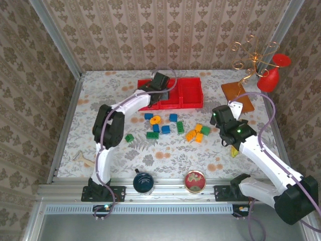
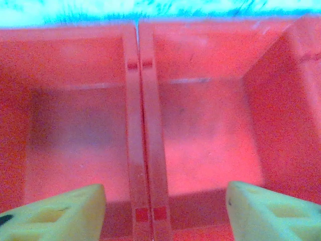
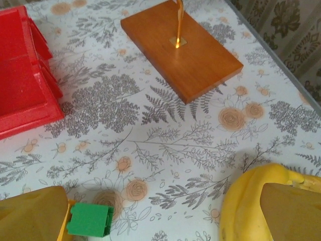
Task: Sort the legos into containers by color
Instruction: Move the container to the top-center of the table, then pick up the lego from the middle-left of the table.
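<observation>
The red containers tray [image 1: 189,93] lies at the back middle of the table. My left gripper [image 1: 161,83] hovers over it. In the left wrist view the left gripper [image 2: 165,213] is open, its yellow-green fingers [image 2: 55,216] astride the divider [image 2: 143,150] between two compartments with bare floors. Green, blue and orange legos lie scattered in front of the tray: four blue ones [image 1: 173,117], an orange ring [image 1: 155,120], several green ones [image 1: 152,134] and an orange cluster [image 1: 193,134]. My right gripper [image 1: 225,123] stands open right of them. A green lego [image 3: 89,220] lies by its left finger.
A yellow banana [image 3: 253,206] lies by the right gripper's right finger. A wooden board [image 1: 237,95] with a gold wire stand and a red vase [image 1: 271,76] occupy the back right. A dark blue cup [image 1: 144,182] and a round red tin [image 1: 194,181] sit at the near edge.
</observation>
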Motion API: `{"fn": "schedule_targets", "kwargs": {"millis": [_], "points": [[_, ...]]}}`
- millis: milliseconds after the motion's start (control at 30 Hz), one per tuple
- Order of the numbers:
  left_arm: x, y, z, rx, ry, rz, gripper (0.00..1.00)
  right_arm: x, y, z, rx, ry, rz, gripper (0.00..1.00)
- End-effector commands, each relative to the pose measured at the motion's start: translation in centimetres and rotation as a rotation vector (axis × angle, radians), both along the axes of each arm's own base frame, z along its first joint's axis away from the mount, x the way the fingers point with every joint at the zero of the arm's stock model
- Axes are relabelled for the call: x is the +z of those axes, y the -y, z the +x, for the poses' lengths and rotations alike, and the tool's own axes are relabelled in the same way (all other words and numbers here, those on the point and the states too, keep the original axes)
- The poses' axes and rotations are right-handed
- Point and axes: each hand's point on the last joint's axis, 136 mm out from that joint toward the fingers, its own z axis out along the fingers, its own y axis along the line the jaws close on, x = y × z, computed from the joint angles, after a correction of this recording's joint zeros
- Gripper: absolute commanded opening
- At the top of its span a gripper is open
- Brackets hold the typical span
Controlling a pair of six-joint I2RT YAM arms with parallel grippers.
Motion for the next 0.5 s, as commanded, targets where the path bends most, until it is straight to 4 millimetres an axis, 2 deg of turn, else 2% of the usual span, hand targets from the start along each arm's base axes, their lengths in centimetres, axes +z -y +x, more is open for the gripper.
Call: {"fn": "schedule_targets", "kwargs": {"millis": [0, 100, 200, 367, 467], "points": [[6.4, -0.2, -1.6, -0.055, 0.108, -0.044, 0.73, -0.8, -1.0, -0.3, 0.0, -0.063, 0.06, 1.0], [8.2, -1.1, -3.5, -0.083, 0.149, -0.076, 0.77, -1.2, -2.0, 0.3, 0.016, -0.088, 0.094, 1.0], [9.0, -3.0, -5.7, -0.075, 0.175, -0.078, 0.79, -2.0, -2.8, 0.9, 0.031, -0.112, 0.12, 1.0], [7.6, -7.7, -10.0, -0.013, 0.166, -0.024, 0.89, -3.4, -4.0, 1.6, 0.045, -0.148, 0.157, 1.0], [5.4, -11.3, -13.0, 0.054, 0.118, 0.014, 1.0, -3.6, -4.2, 1.9, 0.048, -0.143, 0.167, 1.0]]}}
